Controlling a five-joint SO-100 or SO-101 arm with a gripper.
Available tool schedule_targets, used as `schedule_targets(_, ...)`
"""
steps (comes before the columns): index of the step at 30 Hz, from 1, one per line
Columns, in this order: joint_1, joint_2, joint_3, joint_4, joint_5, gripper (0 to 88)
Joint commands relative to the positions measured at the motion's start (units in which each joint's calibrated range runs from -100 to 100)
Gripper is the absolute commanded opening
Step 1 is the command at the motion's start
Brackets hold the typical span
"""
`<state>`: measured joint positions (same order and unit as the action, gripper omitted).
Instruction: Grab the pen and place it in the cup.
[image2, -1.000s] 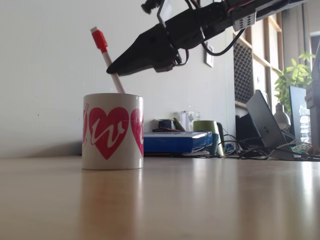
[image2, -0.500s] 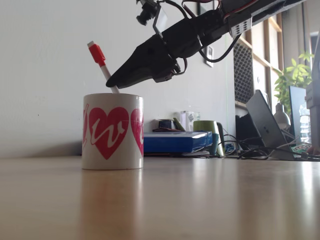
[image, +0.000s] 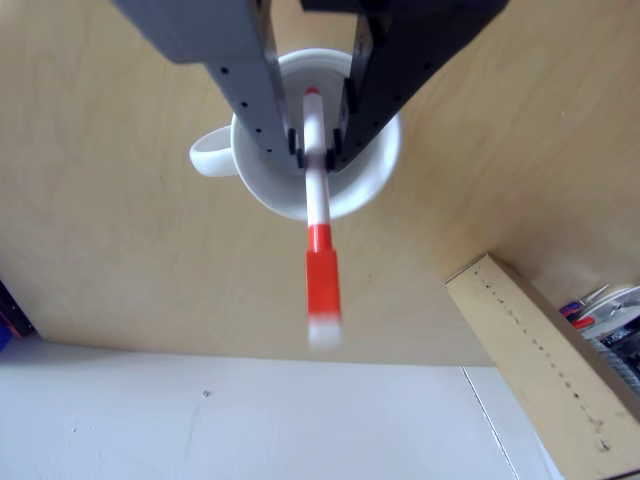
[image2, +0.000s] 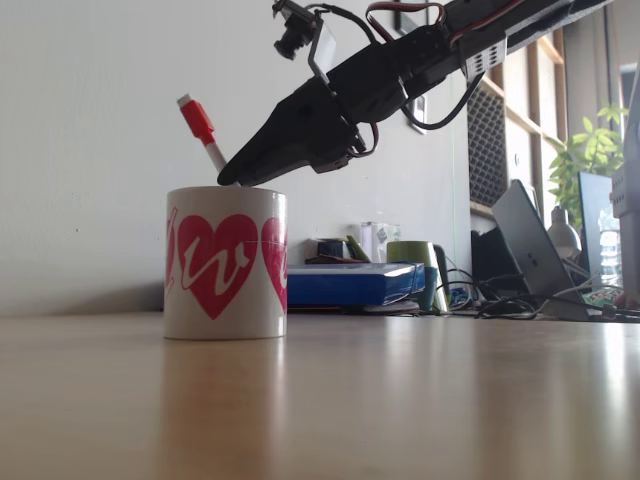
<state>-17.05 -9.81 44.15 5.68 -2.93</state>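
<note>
My jaws (image2: 232, 176) are pinching the pen (image2: 204, 135) over the cup (image2: 226, 262).
I'm slanting down from upper right; the other view is showing the cup's handle (image: 210, 152) at left.

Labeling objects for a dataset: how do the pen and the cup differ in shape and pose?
The pen is slim and leans tilted; the cup is wide and stands upright on the table. The pen is held between the end effector fingers; the cup stands free. Both are white with red or pink.
</note>
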Motion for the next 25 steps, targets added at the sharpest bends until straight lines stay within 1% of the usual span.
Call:
schedule_targets(1, 0.4, -1.0, -0.1, -1.1, -0.1, 13.9)
schedule_targets(25, 0.5, -1.1, 0.8, -1.1, 0.2, 13.5)
